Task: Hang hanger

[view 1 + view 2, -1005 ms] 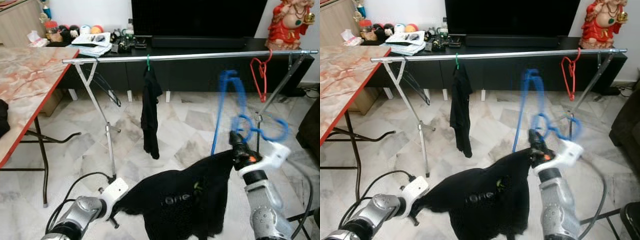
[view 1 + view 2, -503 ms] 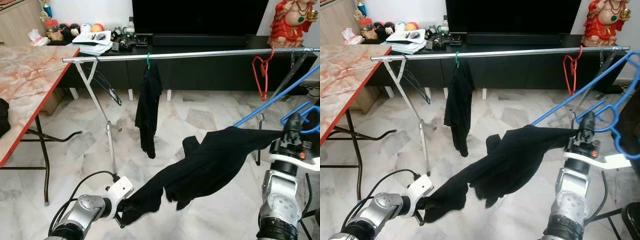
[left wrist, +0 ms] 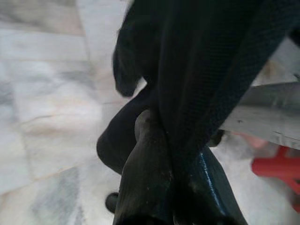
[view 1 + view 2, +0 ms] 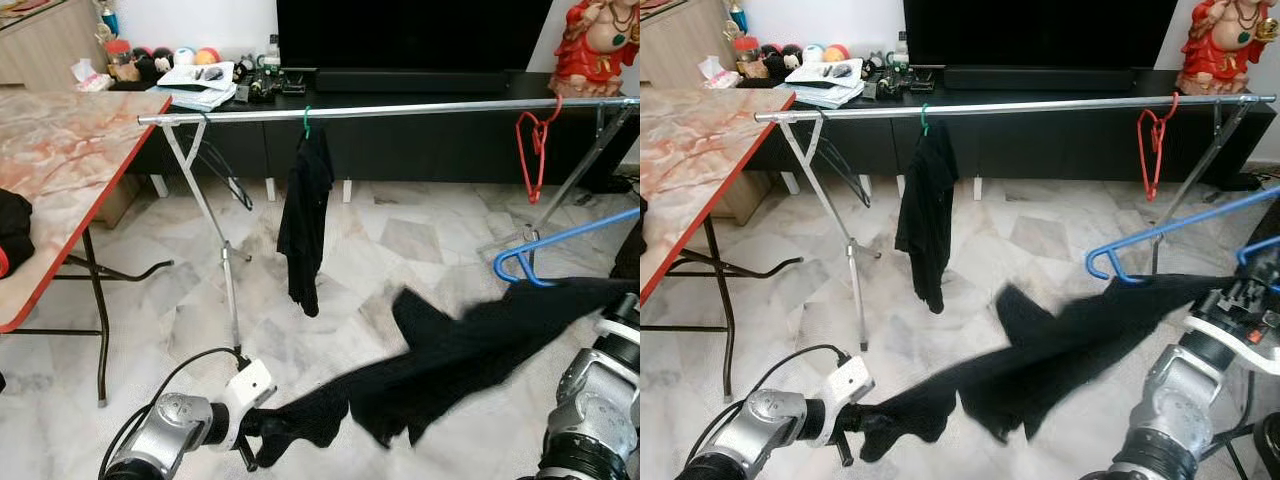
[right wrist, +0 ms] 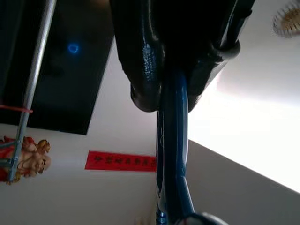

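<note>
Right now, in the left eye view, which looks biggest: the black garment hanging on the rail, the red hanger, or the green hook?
1. Black garment on the rail
2. Red hanger, clearly smaller
3. Green hook, smallest

All hang from the same rail, so the ranking is fair.

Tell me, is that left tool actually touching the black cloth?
Touching. The left wrist view shows the left tool with its black fingers pinched shut on a fold of the black cloth.

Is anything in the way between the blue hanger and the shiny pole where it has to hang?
Nothing visible blocks it. The blue hanger, in the right pincer, sits low; the bare rail between the hung black garment and red hanger is open above it.
</note>
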### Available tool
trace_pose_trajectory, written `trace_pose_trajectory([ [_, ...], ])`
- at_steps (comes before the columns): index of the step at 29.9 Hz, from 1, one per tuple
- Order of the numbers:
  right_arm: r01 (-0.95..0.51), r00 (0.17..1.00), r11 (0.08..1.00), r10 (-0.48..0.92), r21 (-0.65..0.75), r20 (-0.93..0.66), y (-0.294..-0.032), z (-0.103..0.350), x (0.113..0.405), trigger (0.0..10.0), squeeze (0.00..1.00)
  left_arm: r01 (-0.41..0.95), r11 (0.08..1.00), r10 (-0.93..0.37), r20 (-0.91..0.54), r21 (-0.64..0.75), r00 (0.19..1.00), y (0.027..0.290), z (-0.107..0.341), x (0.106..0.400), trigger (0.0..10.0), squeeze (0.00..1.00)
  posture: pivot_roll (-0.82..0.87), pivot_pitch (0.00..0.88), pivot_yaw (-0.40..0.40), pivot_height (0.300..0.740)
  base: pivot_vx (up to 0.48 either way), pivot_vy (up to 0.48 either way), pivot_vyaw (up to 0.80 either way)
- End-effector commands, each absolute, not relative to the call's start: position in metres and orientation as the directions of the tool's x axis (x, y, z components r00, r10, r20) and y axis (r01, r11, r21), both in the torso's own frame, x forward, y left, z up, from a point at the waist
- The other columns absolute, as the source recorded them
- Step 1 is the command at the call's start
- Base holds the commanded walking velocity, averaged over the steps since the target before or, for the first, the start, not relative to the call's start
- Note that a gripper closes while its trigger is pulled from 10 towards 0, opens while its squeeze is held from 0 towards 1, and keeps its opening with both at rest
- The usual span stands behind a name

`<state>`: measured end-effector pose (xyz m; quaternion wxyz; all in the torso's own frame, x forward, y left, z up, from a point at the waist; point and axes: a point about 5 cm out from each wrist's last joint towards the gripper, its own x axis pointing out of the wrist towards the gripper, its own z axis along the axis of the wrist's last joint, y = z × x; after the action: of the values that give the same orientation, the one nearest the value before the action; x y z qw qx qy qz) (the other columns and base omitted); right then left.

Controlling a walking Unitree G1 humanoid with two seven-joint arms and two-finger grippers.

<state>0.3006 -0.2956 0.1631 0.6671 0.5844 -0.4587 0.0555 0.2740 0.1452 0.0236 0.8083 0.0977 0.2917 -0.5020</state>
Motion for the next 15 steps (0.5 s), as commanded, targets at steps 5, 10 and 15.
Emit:
trace_pose_trajectory([
  [5, -0.546, 0.681, 0.397, -0.303, 0.738, 0.667, -0.274, 0.161, 0.314, 10.0, 0.00, 0.856, 0.491, -0.739, -0.598, -0.163, 0.310, 0.158, 0.020, 0.266, 0.0, 0.00, -0.04, 0.071, 0.034, 0.740, 0.000, 0.000, 0.00],
  [10, -0.421, 0.783, 0.435, -0.269, 0.796, 0.561, -0.269, 0.147, 0.321, 10.0, 0.00, 0.852, 0.504, -0.717, -0.618, -0.141, 0.322, 0.159, 0.019, 0.266, 1.0, 0.00, -0.04, 0.071, 0.034, 0.740, 0.000, 0.000, 0.00],
  [15, -0.254, 0.965, 0.794, 0.247, 0.553, 0.088, -0.213, 0.095, 0.332, 10.0, 0.00, 0.807, 0.588, -0.643, -0.634, -0.050, 0.429, 0.165, 0.019, 0.276, 10.0, 0.00, -0.05, 0.073, 0.029, 0.740, 0.000, 0.000, 0.00],
])
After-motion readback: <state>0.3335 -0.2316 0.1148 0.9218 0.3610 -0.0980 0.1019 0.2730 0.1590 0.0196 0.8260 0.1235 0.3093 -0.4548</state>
